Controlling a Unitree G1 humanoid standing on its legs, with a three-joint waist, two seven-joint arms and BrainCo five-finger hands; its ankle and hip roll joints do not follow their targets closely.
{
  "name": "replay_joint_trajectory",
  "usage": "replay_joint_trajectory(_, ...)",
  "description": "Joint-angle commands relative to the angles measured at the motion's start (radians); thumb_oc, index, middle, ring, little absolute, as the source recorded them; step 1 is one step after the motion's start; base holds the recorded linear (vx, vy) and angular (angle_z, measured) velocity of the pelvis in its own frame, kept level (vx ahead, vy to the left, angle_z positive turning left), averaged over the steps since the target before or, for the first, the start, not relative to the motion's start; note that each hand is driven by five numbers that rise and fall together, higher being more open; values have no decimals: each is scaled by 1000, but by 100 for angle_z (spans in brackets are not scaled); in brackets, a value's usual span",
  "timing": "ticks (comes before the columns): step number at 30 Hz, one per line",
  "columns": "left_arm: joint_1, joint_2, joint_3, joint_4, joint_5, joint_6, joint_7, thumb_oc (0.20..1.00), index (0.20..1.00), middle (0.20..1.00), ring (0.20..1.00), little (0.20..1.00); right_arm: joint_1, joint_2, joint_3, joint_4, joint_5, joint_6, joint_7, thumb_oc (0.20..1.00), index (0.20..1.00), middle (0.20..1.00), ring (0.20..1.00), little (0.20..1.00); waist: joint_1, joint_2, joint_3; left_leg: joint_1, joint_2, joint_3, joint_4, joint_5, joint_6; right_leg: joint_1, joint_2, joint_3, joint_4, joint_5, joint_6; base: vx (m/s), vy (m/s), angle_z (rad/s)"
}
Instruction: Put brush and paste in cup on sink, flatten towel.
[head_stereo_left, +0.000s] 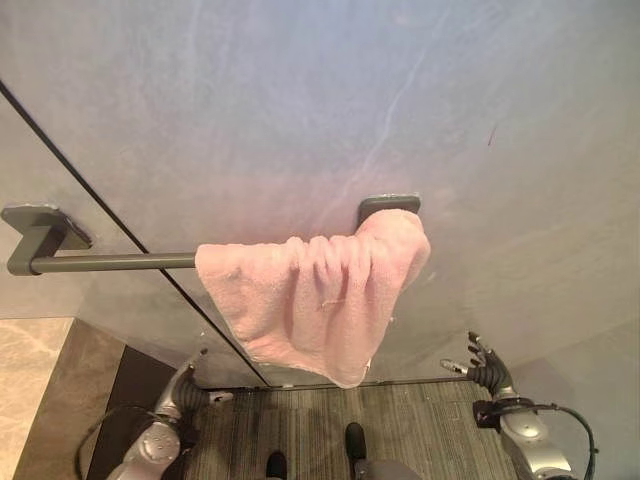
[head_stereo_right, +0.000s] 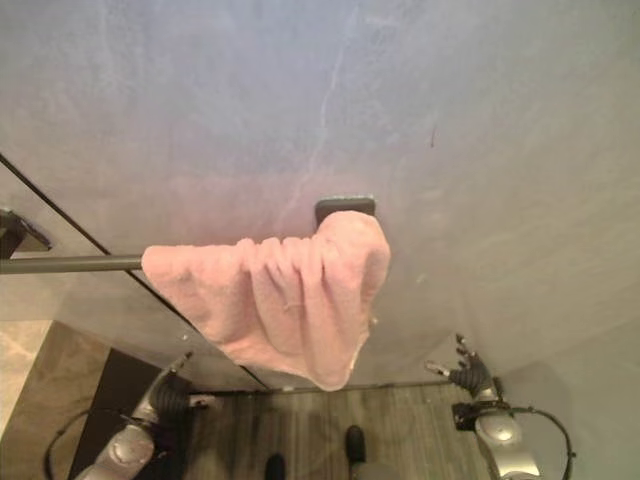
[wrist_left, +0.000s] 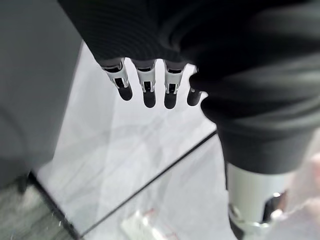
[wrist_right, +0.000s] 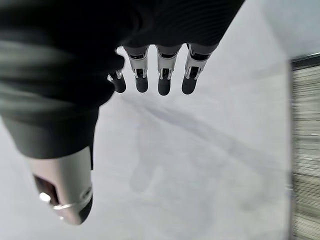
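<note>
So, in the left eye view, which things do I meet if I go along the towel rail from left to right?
Left wall bracket → bare grey rail → bunched pink towel → right wall bracket, with the towel's end pushed up against it.

Both arms hang low, one at each side, forearms silver-grey, wrists under dark ribbed covers. Left robot hand (head_stereo_left: 185, 390) points up, fingers (wrist_left: 146, 90) straight in a row, holding nothing. Right robot hand (head_stereo_left: 488, 368) also points up, fingers (wrist_right: 165, 75) straight and slightly spread, thumb apart, empty. The two hands are well apart.
</note>
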Motion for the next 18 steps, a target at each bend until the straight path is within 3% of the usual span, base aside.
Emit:
replay_joint_trajectory(1, -9, 88, 48, -27, -46, -83, -19, 1000, 1000, 1000, 1000, 1000, 1, -57, -37, -46, 85, -69, 55, 1000, 1000, 1000, 1000, 1000, 12, -51, -18, -25, -15, -13, 33, 0, 14, 20, -120, 20, 53, -59, 132, -11, 24, -5)
replay_joint_trajectory(6, 78, 191, 55, -169, -110, -129, -110, 1000, 1000, 1000, 1000, 1000, 57, -175, -33, -174, 162, -80, 156, 1000, 1000, 1000, 1000, 1000, 22, -61, -15, -28, -20, -7, 34, -4, 15, 18, -132, 21, 38, -46, 142, -7, 33, -8)
replay_joint_trajectory(11, 128, 353, -16, -304, -185, -153, -240, 1000, 1000, 1000, 1000, 1000, 92, -282, 25, -257, 236, -75, 248, 1000, 1000, 1000, 1000, 1000, 20, -63, -19, -22, -21, -10, 32, -7, 15, 26, -139, 16, 41, -51, 147, 5, 6, 0)
replay_joint_trajectory(14, 112, 387, -42, -328, -206, -156, -259, 1000, 1000, 1000, 1000, 1000, 74, -293, 65, -278, 260, -71, 261, 1000, 1000, 1000, 1000, 1000, 20, -63, -19, -21, -22, -12, 31, -8, 15, 25, -141, 17, 45, -52, 149, 0, 0, 0)
replay_joint_trajectory(16, 40, 386, -117, -341, -218, -154, -265, 1000, 1000, 1000, 1000, 1000, 10, -305, 183, -326, 260, -57, 276, 1000, 1000, 1000, 1000, 1000, 21, -64, -19, -19, -27, -11, 34, -13, 20, 25, -147, 18, 50, -52, 151, -5, 41, 1)
replay_joint_trajectory(18, 17, 379, -138, -342, -216, -155, -263, 1000, 1000, 1000, 1000, 1000, -15, -302, 216, -332, 255, -52, 277, 1000, 1000, 1000, 1000, 1000, 24, -64, -20, -18, -29, -11, 37, -15, 22, 26, -149, 19, 49, -51, 152, 0, 0, 0)
